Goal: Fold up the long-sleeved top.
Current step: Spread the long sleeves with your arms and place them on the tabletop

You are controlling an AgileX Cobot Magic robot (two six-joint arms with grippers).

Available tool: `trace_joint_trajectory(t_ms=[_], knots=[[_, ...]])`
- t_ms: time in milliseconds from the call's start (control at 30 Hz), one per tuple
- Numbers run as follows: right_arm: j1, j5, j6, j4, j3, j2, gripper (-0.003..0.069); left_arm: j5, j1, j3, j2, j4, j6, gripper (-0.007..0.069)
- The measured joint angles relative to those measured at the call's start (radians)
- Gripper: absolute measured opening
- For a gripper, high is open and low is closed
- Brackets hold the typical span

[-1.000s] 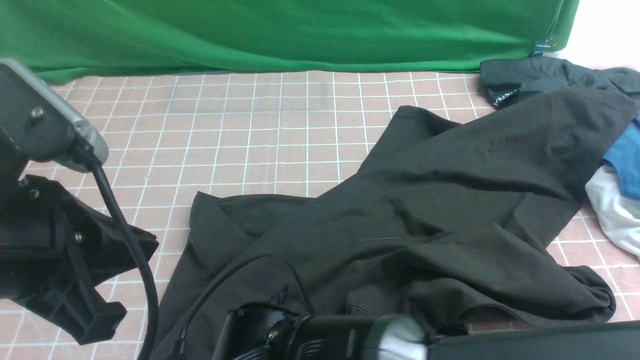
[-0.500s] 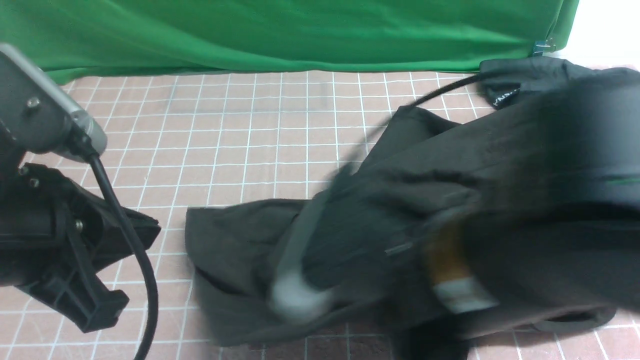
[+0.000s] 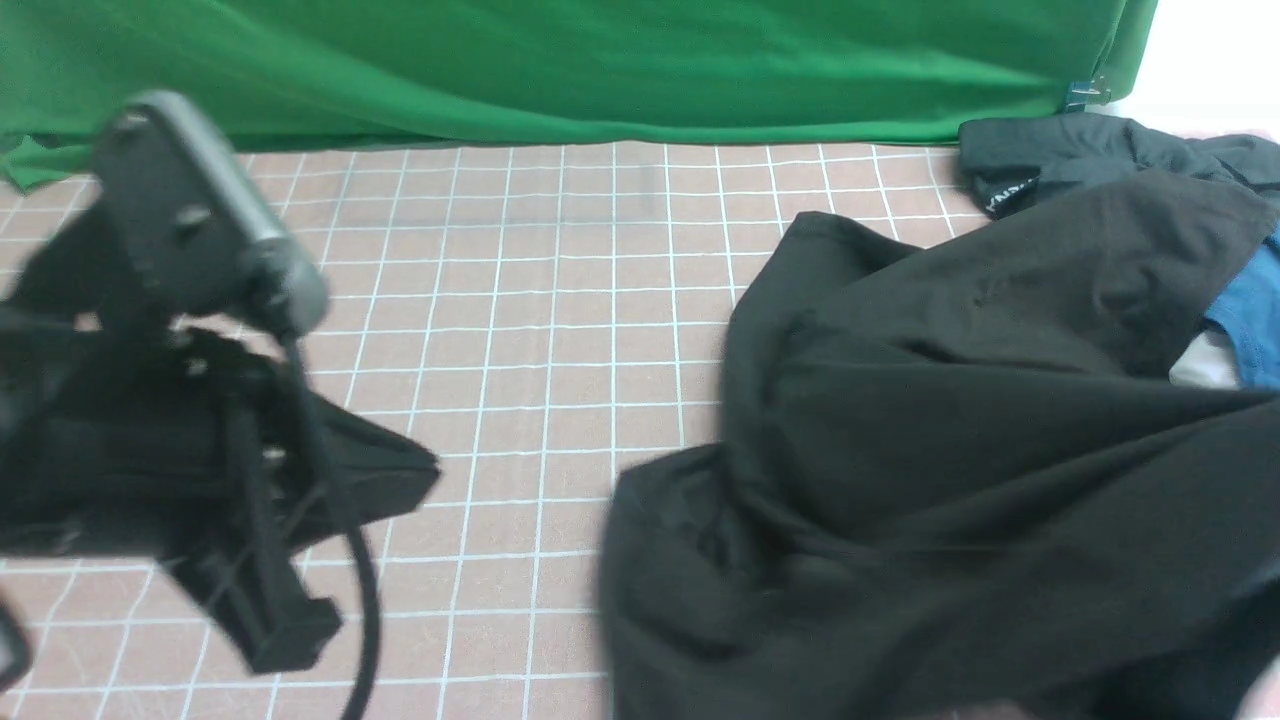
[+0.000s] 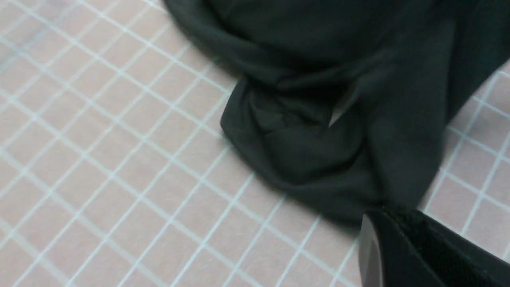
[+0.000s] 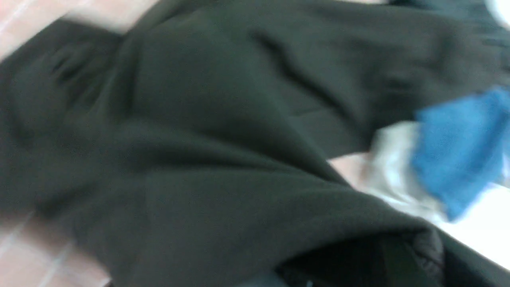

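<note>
The long-sleeved top [image 3: 950, 450] is a big black heap on the right half of the table, with a rounded bunch [image 3: 660, 540] at its left end; its print is hidden. My left gripper [image 3: 425, 472] is shut and hovers left of that bunch with a strip of table between them. In the left wrist view the shut left gripper [image 4: 380, 217] points at the bunched top [image 4: 303, 151]. My right arm is out of the front view. In the right wrist view the top [image 5: 199, 139] fills the picture and a ribbed edge [image 5: 428, 247] is gathered over the right jaws, which are hidden.
A dark grey garment with white lettering [image 3: 1060, 160] lies at the back right. A blue shirt [image 3: 1250, 320] on white cloth [image 3: 1205, 365] lies at the right edge, partly under the top. A green backdrop [image 3: 600, 70] closes the far side. The pink checked tablecloth [image 3: 550, 300] shows at left and centre.
The right arm swept across the front and out to the right, dragging the top's near-left part with it. The left arm moved right, toward the middle.
</note>
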Motion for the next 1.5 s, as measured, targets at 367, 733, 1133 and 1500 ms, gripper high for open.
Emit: trace_joint_trajectory(t_ms=[367, 733, 1133, 1500], knots=[[-0.257, 0.003, -0.098, -0.033, 0.005, -0.039, 0.0053, -0.133, -0.178, -0.095, 0.396, -0.152, 0.175, 0.0019], [-0.295, 0.003, -0.095, -0.048, 0.006, -0.039, 0.0053, -0.101, -0.237, -0.633, 0.911, -0.044, 0.322, 0.0110], [-0.295, 0.003, -0.110, 0.006, 0.006, -0.039, 0.0053, -0.386, -0.221, -0.827, 1.193, 0.139, 0.757, 0.0578], [-0.295, 0.003, -0.140, 0.024, 0.006, -0.039, 0.0053, -0.463, -0.195, -0.827, 1.275, 0.195, 0.855, 0.0453]])
